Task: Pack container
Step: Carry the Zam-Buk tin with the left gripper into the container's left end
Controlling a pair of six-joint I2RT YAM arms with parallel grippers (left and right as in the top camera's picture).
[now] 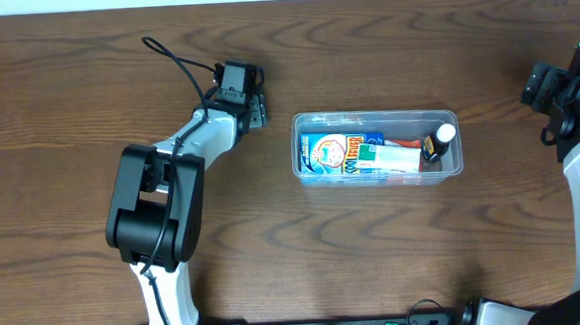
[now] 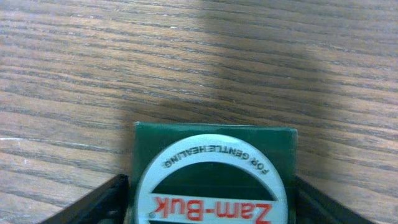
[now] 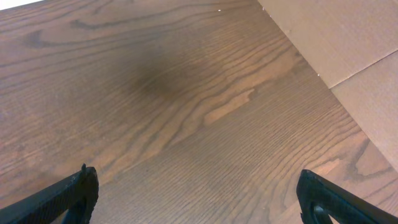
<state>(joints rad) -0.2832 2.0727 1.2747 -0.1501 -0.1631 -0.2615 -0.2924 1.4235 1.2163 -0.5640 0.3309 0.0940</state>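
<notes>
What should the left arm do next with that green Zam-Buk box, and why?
Probably grip the Zam-Buk box and carry it across to the container. The left gripper is still closing on it, a finger at each side, and the container lies apart from it on the table, already holding other items.

The lower edge of the left wrist view cuts off the green Zam-Buk box (image 2: 215,140)

The right gripper (image 3: 196,183) hangs over bare, dark-grained wooden table (image 3: 205,112) with its two black fingers (image 3: 68,193) set wide apart at the lower corners, a soft dark shadow (image 3: 155,84) lying on the wood ahead, and a pale tan surface (image 3: 348,43) crossed by one seam beyond the table's edge at upper right.
</notes>
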